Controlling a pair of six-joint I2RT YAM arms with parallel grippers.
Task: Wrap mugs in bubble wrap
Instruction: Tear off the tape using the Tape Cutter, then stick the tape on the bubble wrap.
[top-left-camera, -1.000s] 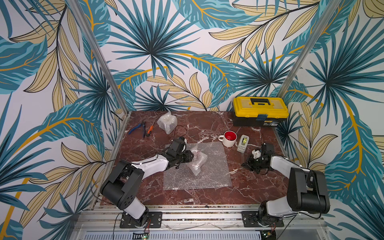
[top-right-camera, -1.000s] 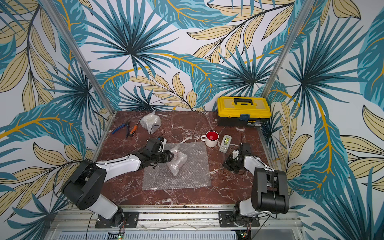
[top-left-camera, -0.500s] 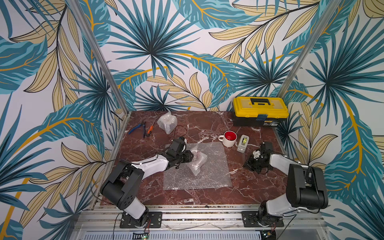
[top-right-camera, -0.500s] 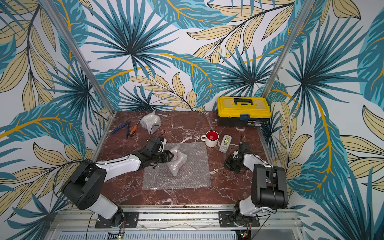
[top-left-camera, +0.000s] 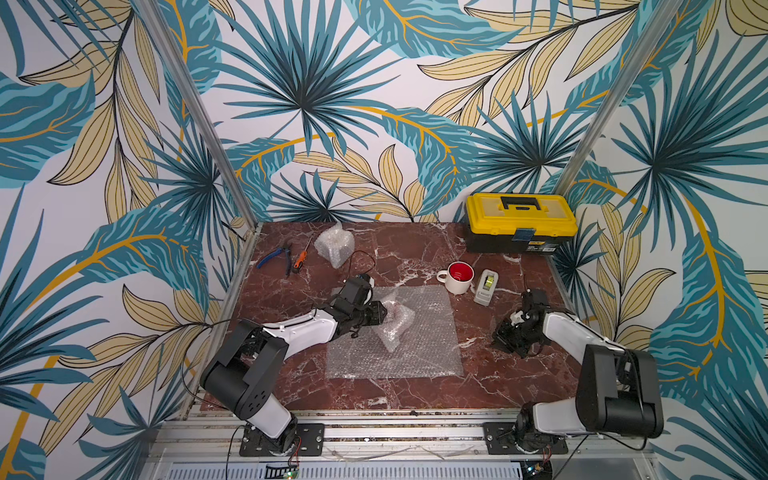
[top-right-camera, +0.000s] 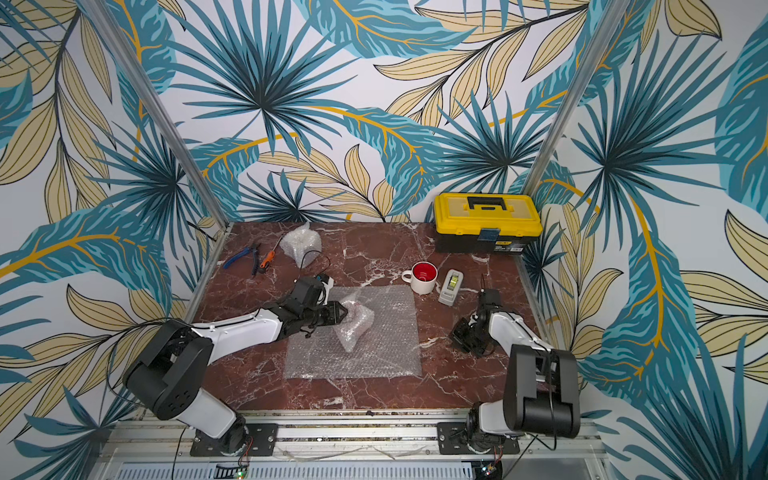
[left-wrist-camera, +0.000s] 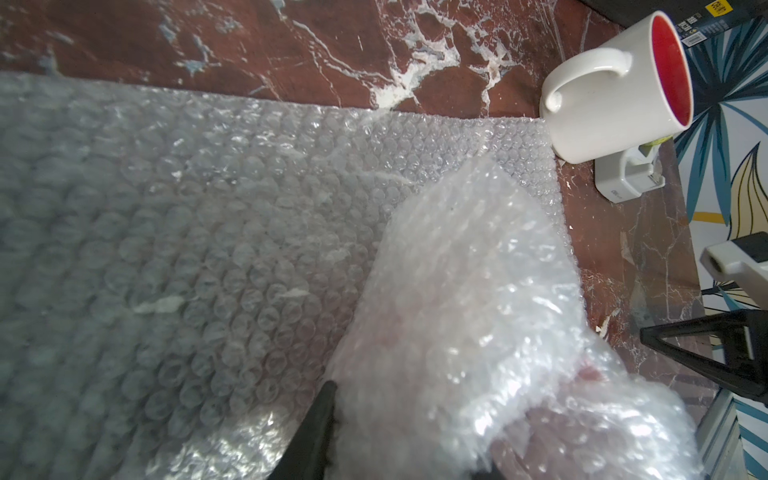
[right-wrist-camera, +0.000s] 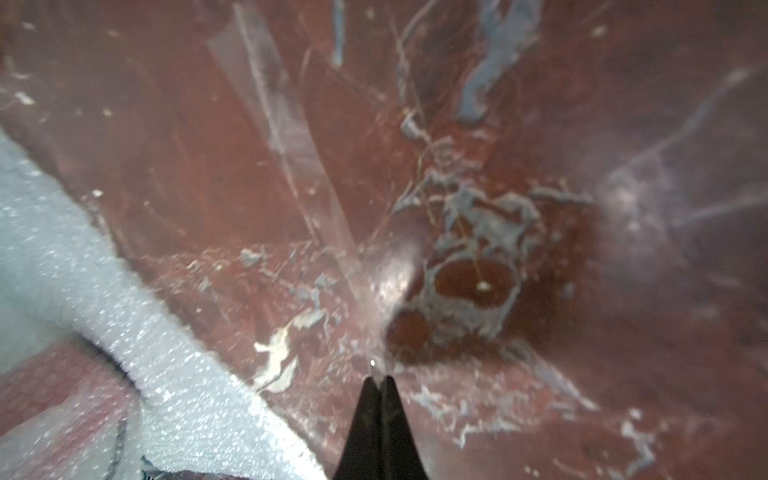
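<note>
On flat sheet (top-left-camera: 419, 357), left gripper (top-left-camera: 384, 318) part-open astride wrapped mug bundle (top-left-camera: 398, 328), hold unclear; right gripper (right-wrist-camera: 376, 380) closed, seemingly pinching tape strip (right-wrist-camera: 291, 137). Sealing step, likely; next: tape onto loose flap.

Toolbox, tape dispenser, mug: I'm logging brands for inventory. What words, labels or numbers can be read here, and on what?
Toolbox front label: yellow-and-black print, too small in both top views; cut off and blurred in the left wrist view.
Tape dispenser: small grey mark on its base, too blurred to read.
White mug: no print visible.
No other text visible.
</note>
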